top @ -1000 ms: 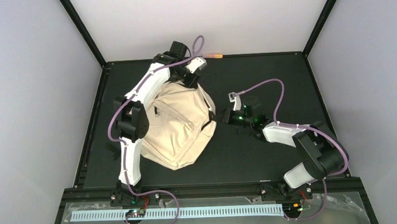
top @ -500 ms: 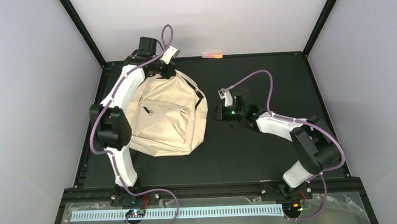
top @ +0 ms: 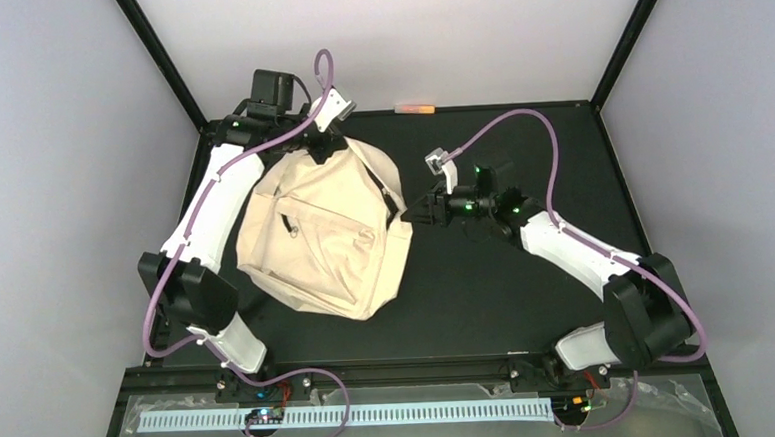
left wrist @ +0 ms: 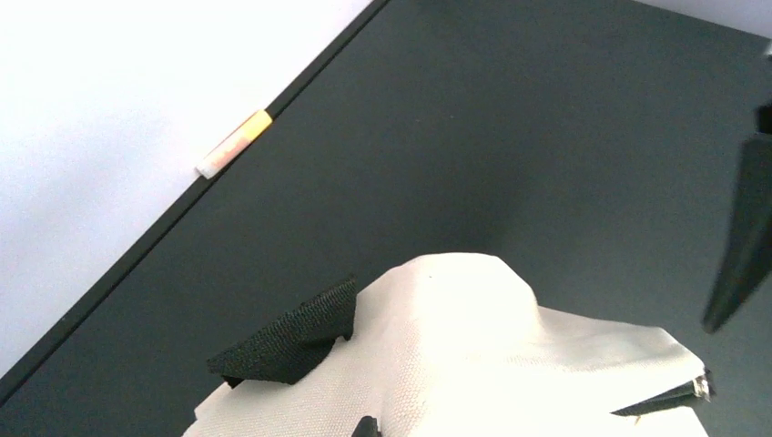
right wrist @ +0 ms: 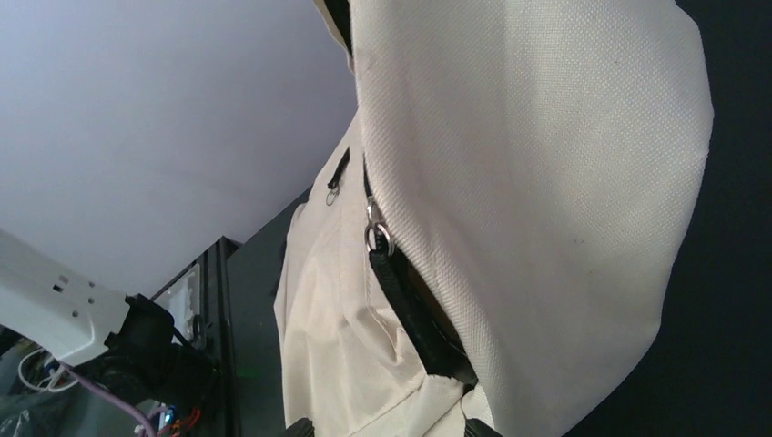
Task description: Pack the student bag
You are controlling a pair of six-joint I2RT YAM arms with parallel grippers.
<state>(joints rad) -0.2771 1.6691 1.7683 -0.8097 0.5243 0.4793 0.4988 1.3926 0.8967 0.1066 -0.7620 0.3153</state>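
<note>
Bag pinched at its far end only

The bag (top: 314,232) is lying left of centre on the tabletop (top: 508,302). At its right edge the right jaws are standing apart, cloth and zip (right wrist: 378,238) between them, gripping nothing. Farther up, the left jaws are pinching the bag's top. An orange stick (top: 416,108) is lying at the upper rim. With one pinch holding, a tug could be slipping the cloth free.

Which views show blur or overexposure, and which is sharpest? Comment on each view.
Top view: evenly lit, sharp throughout, bag barely shadowed. Left wrist: wall blown out white, dark shape at right edge blurred. Right wrist: bag weave crisp, background arm soft.
</note>
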